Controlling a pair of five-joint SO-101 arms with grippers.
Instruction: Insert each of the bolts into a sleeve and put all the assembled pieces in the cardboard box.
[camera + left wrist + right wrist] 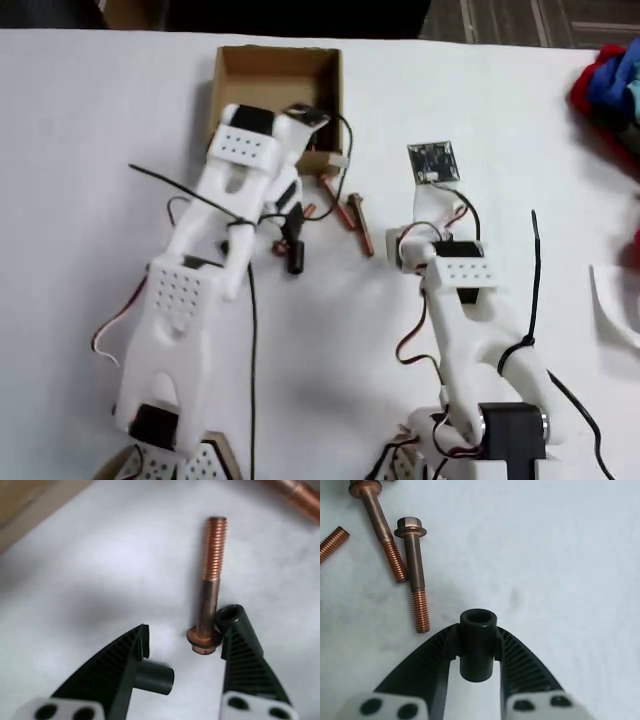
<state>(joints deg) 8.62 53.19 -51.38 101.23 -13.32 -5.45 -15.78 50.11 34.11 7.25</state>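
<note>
My left gripper [187, 625] stands open over the white table, straddling a copper bolt [210, 580]. The bolt's flanged head lies against one finger [245, 665]. A black sleeve [156, 677] lies by the other finger. In the high view this gripper [293, 242] is just in front of the cardboard box [228, 75]. My right gripper [477, 630] is shut on a black sleeve [477, 650], held upright with its hole facing up. Two whole bolts [413, 572] [377, 527] and a threaded end [332, 544] lie beyond it. Loose bolts [358, 225] lie between the two arms.
The box is open at the back of the table, partly covered by the left arm [215, 230]. Black and red cables [252, 350] trail along both arms. Coloured cloth [610, 85] lies at the far right edge.
</note>
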